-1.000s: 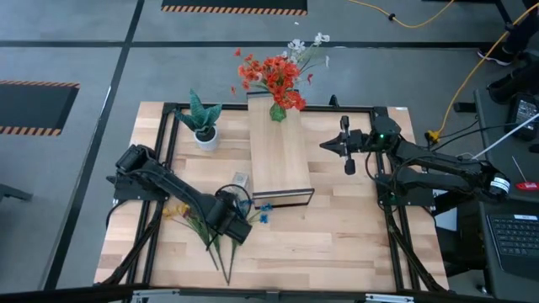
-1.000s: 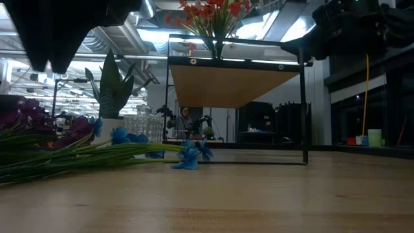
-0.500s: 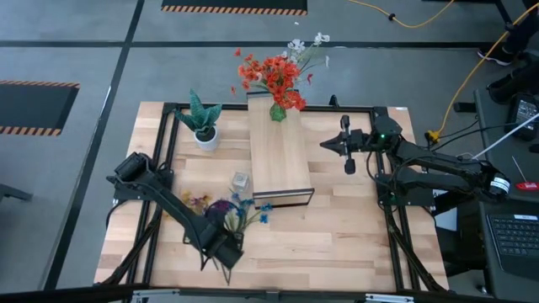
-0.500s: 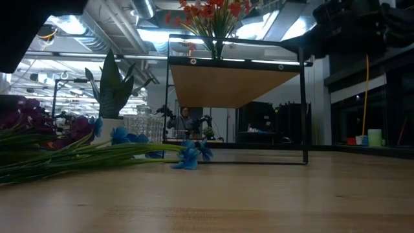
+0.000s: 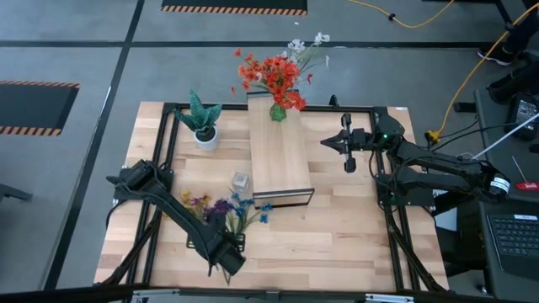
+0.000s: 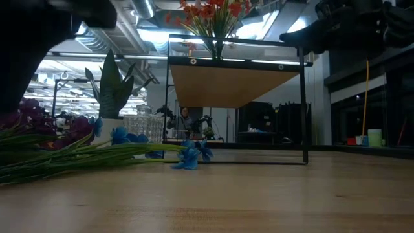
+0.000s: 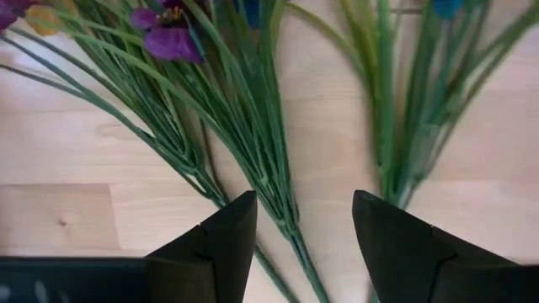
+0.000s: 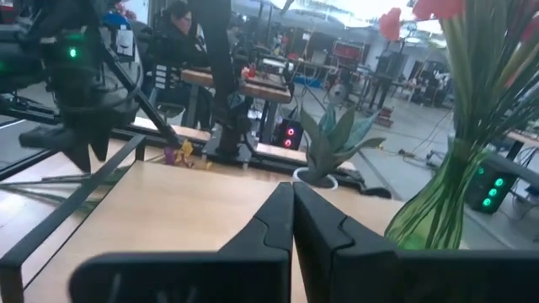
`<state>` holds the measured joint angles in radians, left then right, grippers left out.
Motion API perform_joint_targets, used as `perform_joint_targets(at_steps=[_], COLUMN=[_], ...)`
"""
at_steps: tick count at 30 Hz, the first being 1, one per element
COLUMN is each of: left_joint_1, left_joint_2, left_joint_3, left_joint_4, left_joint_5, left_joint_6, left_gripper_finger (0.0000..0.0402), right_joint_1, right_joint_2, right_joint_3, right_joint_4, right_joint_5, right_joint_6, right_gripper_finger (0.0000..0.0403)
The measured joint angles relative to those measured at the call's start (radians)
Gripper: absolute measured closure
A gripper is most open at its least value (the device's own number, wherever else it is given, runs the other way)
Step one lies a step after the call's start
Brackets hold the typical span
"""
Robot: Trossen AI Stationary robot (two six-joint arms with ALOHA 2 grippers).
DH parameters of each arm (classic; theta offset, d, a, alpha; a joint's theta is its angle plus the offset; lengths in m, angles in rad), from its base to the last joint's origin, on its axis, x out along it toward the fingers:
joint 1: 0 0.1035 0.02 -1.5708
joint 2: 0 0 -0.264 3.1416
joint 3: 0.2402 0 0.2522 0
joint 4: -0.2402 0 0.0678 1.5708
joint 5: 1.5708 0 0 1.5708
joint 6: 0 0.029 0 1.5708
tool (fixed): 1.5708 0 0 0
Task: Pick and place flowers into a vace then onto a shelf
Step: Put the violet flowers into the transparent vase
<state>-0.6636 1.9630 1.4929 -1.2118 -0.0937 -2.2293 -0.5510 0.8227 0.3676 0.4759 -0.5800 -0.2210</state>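
A grey concrete floor (image 5: pixel 76 50) is observed around the wooden tabletop (image 5: pixel 337 236), marked with black lines and hazard-striped mats (image 5: pixel 234 8). A yellow cable (image 5: pixel 463 80) is laid across it. Exposed ceiling ducts (image 6: pixel 139 26), bright overhead lighting and distant workbenches (image 8: pixel 244 80) are noted beyond.

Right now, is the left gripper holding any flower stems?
No. In the left wrist view the left gripper is open, with the flower stems lying loose on the table.
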Motion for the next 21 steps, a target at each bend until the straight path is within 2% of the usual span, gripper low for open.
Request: perform_joint_targets(at_steps=[10, 21], left_joint_1=[-0.033, -0.047], left_joint_2=[0.04, 0.05], left_joint_3=[0.0, -0.005], left_joint_4=[-0.014, -0.021], left_joint_5=[0.0, -0.03], left_joint_6=[-0.125, -0.126], left_gripper_finger=[0.0212, 0.0212], right_joint_1=[0.0, 0.0], right_joint_2=[0.0, 0.0], right_joint_3=[0.0, 0.0], right_joint_4=[0.043, 0.059], right_joint_5=[0.0, 0.0], right_joint_6=[0.002, 0.0], right_gripper_finger=[0.0391, 0.0391])
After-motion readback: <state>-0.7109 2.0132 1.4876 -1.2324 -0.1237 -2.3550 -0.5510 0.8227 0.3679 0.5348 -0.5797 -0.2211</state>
